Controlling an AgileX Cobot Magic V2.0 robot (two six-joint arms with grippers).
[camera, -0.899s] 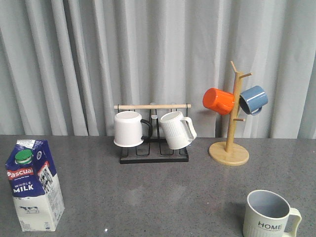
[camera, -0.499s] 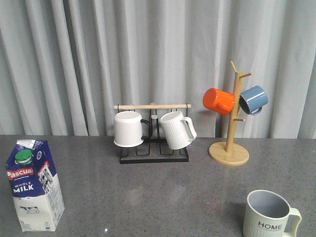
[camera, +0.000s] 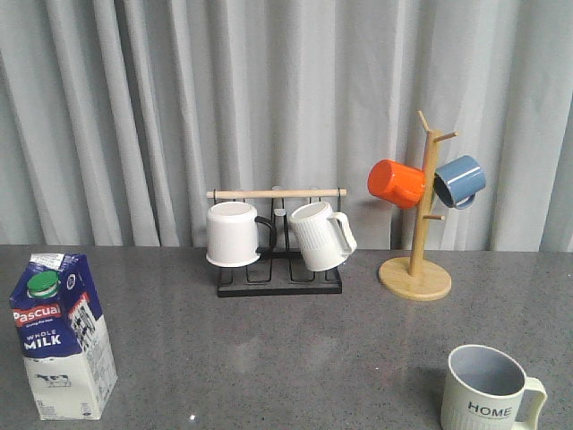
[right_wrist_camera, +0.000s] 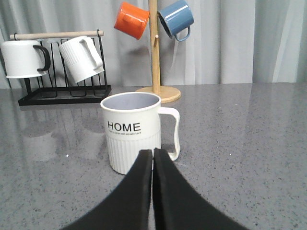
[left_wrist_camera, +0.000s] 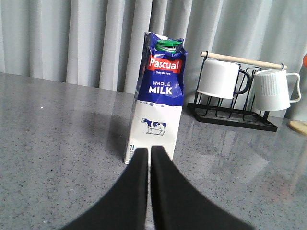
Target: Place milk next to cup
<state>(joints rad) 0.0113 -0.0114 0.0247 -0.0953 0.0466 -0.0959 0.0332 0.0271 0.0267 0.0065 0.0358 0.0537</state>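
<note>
The milk stands upright on the bench, well left of the cup, exactly where it stood earlier (nothing has shifted). Left hand and right hand both have fingers pressed together, holding nothing.

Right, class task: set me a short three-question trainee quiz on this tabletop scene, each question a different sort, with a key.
1. True or false: the milk touches the cup.
2. Which hangs on the wooden tree? A) orange mug and blue mug B) two white mugs
3. Fill in: the left gripper's fingers are ____.

Key: 1 false, they stand at opposite sides of the table. 2 A. 3 shut.
</note>
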